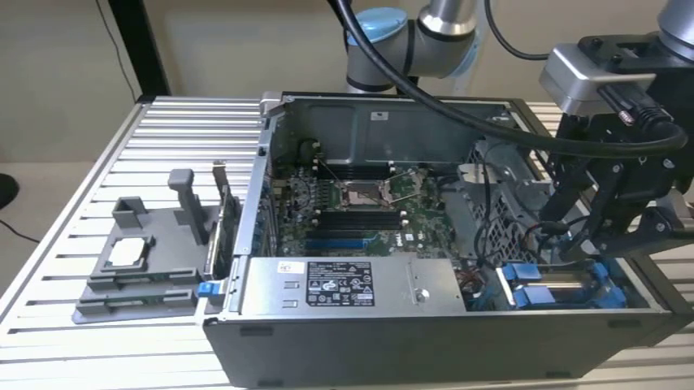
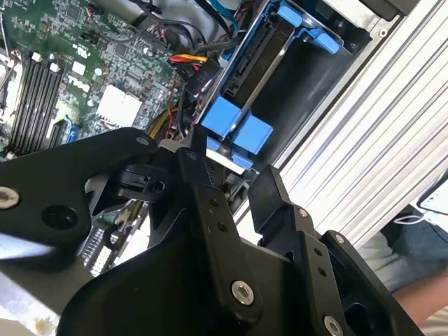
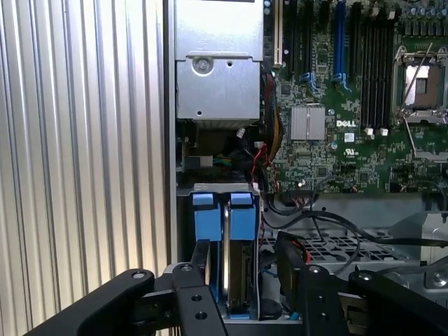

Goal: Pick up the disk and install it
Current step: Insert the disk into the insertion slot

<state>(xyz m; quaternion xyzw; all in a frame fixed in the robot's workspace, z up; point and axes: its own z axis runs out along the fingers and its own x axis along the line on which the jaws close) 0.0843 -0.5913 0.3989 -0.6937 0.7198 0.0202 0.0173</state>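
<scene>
The disk (image 1: 564, 286), silver with a bright blue frame, stands on edge in the drive bay at the front corner of the open computer case (image 1: 434, 341), on the exterior view's right. Its two blue tabs (image 3: 227, 217) stick out of the bay in both wrist views (image 2: 238, 129). My black gripper (image 1: 591, 244) hangs right over that bay. Its fingers (image 3: 201, 269) straddle the disk's end, one beside the blue frame and the other well clear of it. The gripper (image 3: 245, 245) is open and holds nothing.
A grey power supply box (image 1: 347, 280) sits beside the bay, with red and black cables (image 3: 262, 157) between them. The motherboard (image 1: 358, 195) fills the case floor. On the ribbed table at the exterior view's left, a grey fixture (image 1: 141, 268) carries a small silver chip (image 1: 128, 252).
</scene>
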